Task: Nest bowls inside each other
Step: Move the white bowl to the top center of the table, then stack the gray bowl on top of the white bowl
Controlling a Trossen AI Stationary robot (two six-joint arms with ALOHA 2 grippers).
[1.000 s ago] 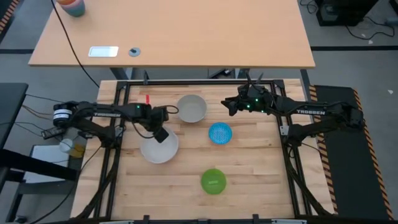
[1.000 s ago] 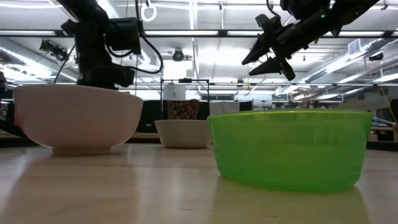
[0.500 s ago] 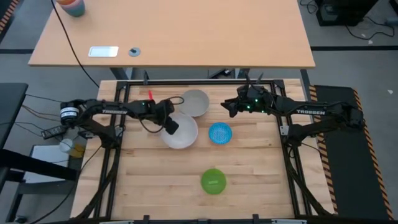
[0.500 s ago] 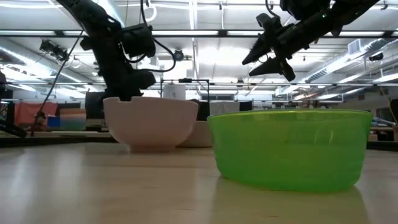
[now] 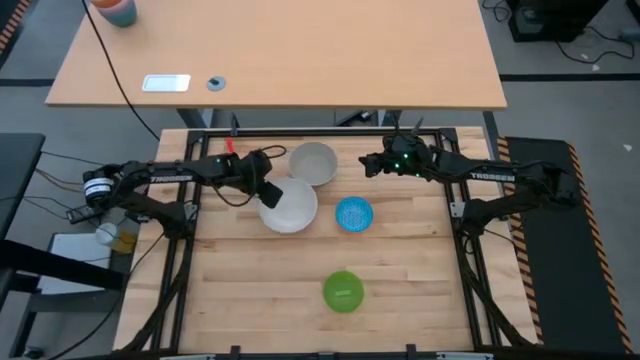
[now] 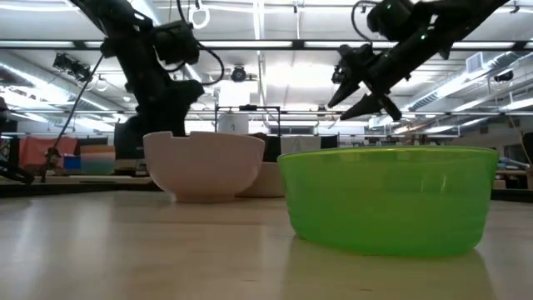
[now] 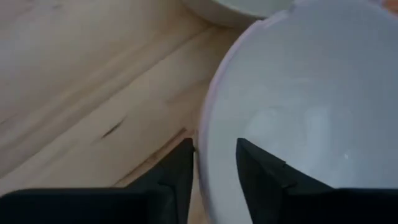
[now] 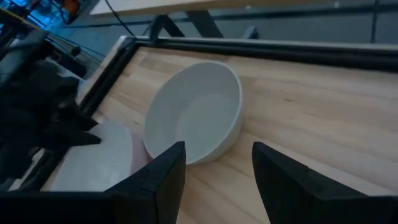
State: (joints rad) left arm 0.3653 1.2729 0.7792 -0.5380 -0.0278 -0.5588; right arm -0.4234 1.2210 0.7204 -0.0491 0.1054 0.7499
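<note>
The large white bowl (image 5: pixel 292 210) stands upright on its base on the wooden table, close beside the smaller grey-white bowl (image 5: pixel 313 163) at the far middle. My left gripper (image 5: pixel 268 192) is at the white bowl's left rim, open, one finger on each side of it. The blue bowl (image 5: pixel 353 214) sits right of the white one, and the green bowl (image 5: pixel 343 291) sits nearer the front. My right gripper (image 5: pixel 366 166) hangs open in the air right of the grey-white bowl (image 8: pixel 196 118), holding nothing. My left gripper (image 7: pixel 214 168) stands astride the white bowl's left rim (image 7: pixel 204 155), one finger inside and one outside, slanting down from the table's left. A gap shows beside the inner finger (image 7: pixel 258 177). Whether the outer finger touches the wall, I cannot tell. The bowl rests upright on the table.
A black frame (image 5: pixel 300 133) borders the table's far edge and sides. Beyond it stands a tan desk (image 5: pixel 300 60) with a white card and a coloured cup (image 5: pixel 112 10). Bare wood lies at the near left and near right of the green bowl (image 6: pixel 387 196).
My left gripper has gone toward the table's right and far edge. The white bowl has come with it from the left middle to a place beside the grey-white bowl, and has stayed there for the last half second. My right gripper has sunk slightly and rolled.
</note>
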